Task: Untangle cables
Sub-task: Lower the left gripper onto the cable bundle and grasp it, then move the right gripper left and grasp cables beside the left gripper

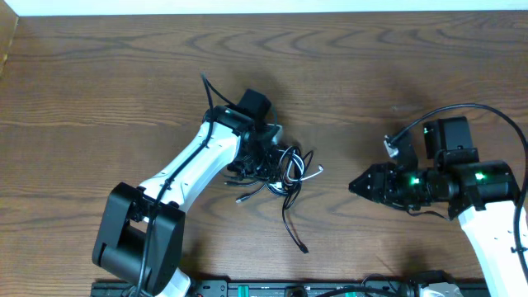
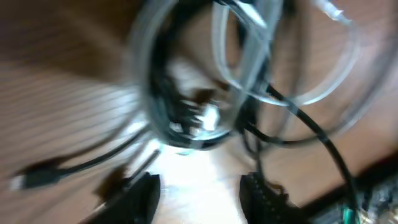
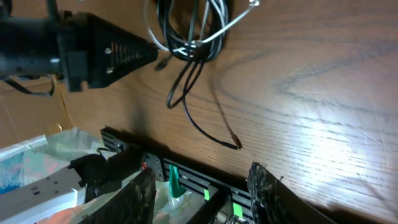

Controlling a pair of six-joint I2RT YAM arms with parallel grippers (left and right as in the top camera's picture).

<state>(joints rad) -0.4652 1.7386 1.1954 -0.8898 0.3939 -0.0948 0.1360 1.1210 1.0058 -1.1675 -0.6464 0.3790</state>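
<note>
A knot of black and pale grey cables (image 1: 276, 169) lies mid-table. One black tail (image 1: 295, 231) trails from it toward the front edge, and a grey end (image 1: 318, 172) pokes out to the right. My left gripper (image 1: 262, 161) is down at the knot's left side. In the left wrist view it (image 2: 202, 194) is open, with blurred cable loops (image 2: 205, 81) just ahead and bare wood between the fingers. My right gripper (image 1: 353, 186) is right of the knot, apart from it and pointing left. It (image 3: 205, 196) is open and holds nothing. The right wrist view shows the knot (image 3: 189, 34) and the tail (image 3: 205, 130).
A black rail (image 1: 289, 289) with green clips (image 3: 174, 180) runs along the table's front edge. The right arm's own black cable (image 1: 462, 109) loops above its wrist. The left arm (image 1: 186, 169) slants from the front left to the knot. Bare wood surrounds the knot.
</note>
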